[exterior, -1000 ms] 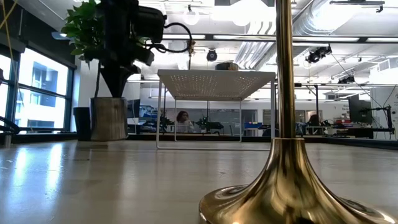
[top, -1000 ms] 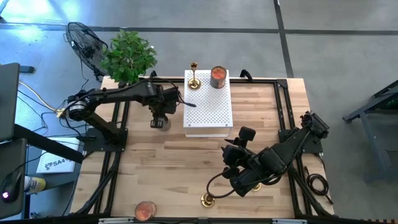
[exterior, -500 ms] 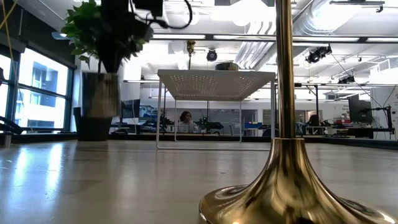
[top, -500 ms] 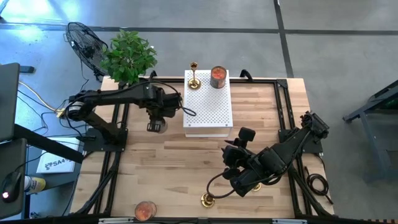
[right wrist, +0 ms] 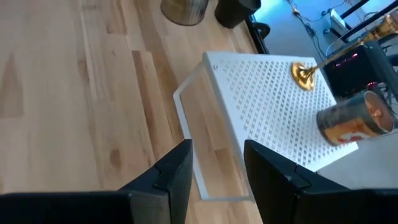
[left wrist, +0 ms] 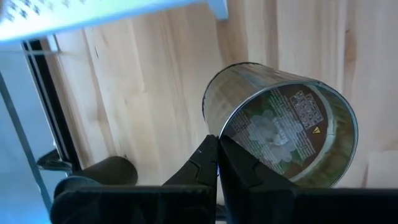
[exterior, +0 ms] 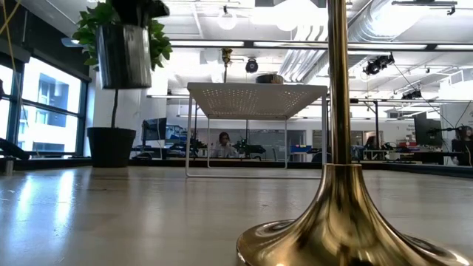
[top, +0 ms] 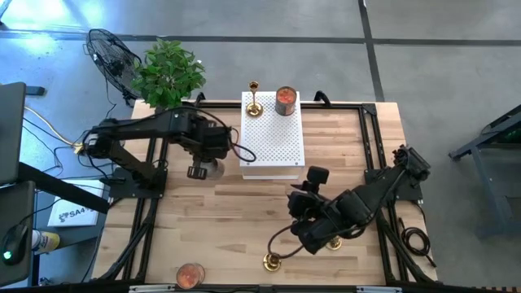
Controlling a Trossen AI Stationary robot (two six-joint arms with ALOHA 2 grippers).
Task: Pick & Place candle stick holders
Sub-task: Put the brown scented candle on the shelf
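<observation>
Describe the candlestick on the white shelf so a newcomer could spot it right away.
Find the white perforated shelf at the table's far middle. On its far edge stand two things side by side: a small gold candlestick at the corner nearest the potted plant, and an orange-labelled can. The candlestick is the slim, shiny one with a flared round base.

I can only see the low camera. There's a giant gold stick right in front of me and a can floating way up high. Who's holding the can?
Observer: The left gripper has it. It is pinching the can at its edge, up off the table beside the white perforated block.
Operator: Where's the other arm?
Observer: The right gripper is open with nothing in it, toward the table's front, near your gold candle stick holder.
</observation>
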